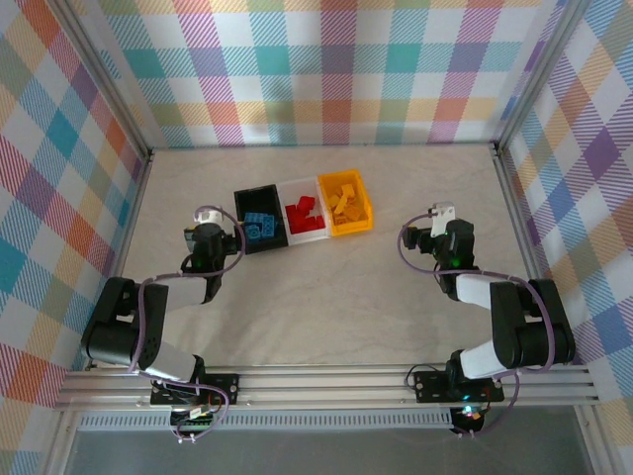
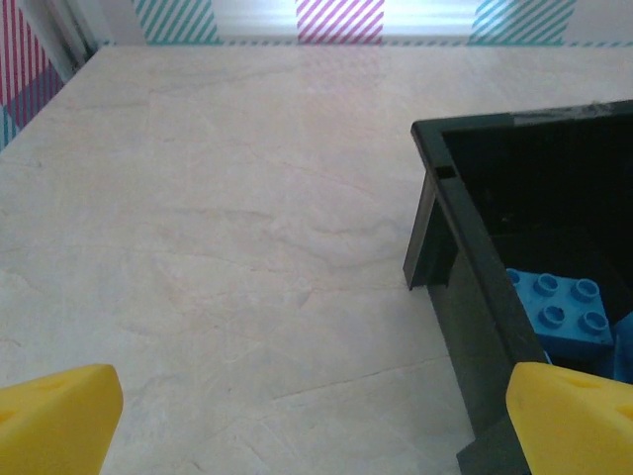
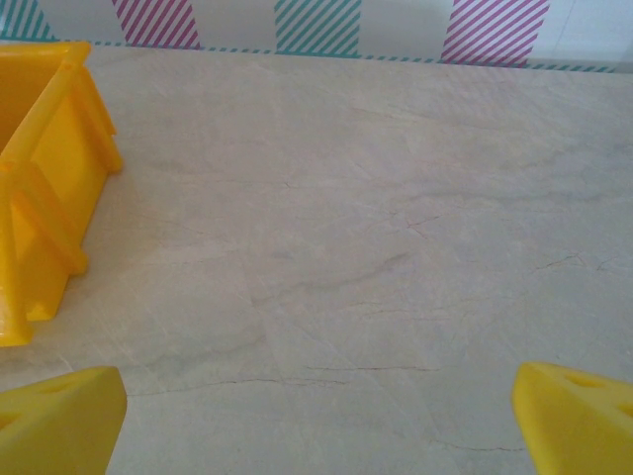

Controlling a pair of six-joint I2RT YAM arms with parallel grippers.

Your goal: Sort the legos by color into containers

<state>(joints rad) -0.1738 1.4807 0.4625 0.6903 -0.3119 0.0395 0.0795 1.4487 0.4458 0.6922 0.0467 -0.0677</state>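
Three containers stand side by side at the table's middle back. The black bin (image 1: 240, 216) holds light blue legos (image 1: 261, 227). Red legos (image 1: 305, 217) lie in the white bin (image 1: 297, 184), and yellow-orange legos (image 1: 345, 200) in the yellow bin (image 1: 368, 210). My left gripper (image 1: 210, 220) is just left of the black bin, open and empty. In the left wrist view its yellow fingertips (image 2: 59, 416) stand wide apart beside the black bin's wall (image 2: 465, 297), with a blue lego (image 2: 564, 312) inside. My right gripper (image 1: 438, 220) is to the right of the yellow bin (image 3: 49, 198), open and empty.
Bare marbled tabletop (image 1: 326, 297) spreads in front of the bins and between the arms. Checked walls on metal posts (image 1: 519, 188) close in the left, right and back sides.
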